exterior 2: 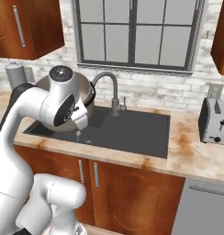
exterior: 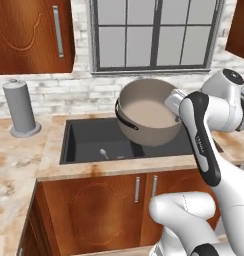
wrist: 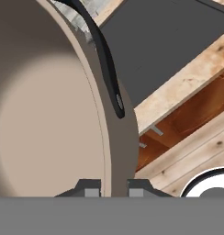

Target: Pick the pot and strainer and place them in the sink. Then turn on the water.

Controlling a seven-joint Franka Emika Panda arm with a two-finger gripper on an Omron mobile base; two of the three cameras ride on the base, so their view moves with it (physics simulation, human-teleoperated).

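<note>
Pot (exterior: 146, 116) at frame centre, lifted and tilted above sink (exterior: 89, 142), open mouth facing camera, black handle on left side. Gripper (wrist: 114, 187) clamped on pot rim, one finger inside wall, one outside. Arm rises from lower right, elbow bent, forearm reaching left to pot's right edge. Tap (exterior 2: 109, 87) behind sink. Grey canister (exterior: 19, 107) upper left on counter.

A home kitchen around my arm: marble-patterned counter (exterior: 14, 165) with inset dark sink (exterior 2: 132, 133) and curved tap (exterior 2: 108, 89), wooden cabinets (exterior: 29, 35), brick backsplash (exterior 2: 155, 94), window (exterior: 154, 32), toaster (exterior 2: 215, 120).
</note>
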